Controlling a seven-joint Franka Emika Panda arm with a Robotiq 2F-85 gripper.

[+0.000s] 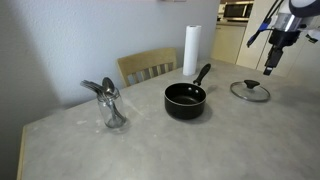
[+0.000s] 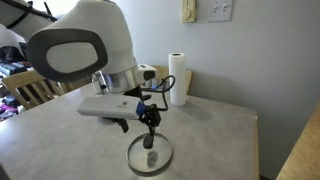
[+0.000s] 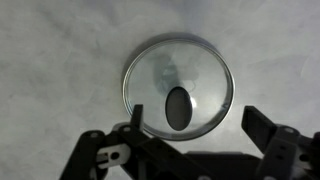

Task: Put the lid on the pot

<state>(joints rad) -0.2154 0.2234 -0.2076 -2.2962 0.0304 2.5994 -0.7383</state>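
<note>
A round glass lid point(image 1: 250, 90) with a dark knob lies flat on the grey table; it also shows in an exterior view point(image 2: 149, 153) and sits in the middle of the wrist view point(image 3: 179, 86). A black pot point(image 1: 185, 100) with a long handle stands near the table's middle, apart from the lid. My gripper point(image 1: 268, 70) hangs just above the lid, fingers spread wide; in the wrist view point(image 3: 195, 128) the fingers sit on either side of the lid's near edge, holding nothing.
A white paper towel roll point(image 1: 191, 51) stands behind the pot. A glass holding metal spoons point(image 1: 113, 110) stands toward the table's other side. A wooden chair point(image 1: 148, 68) is at the far edge. The table edge runs near the lid.
</note>
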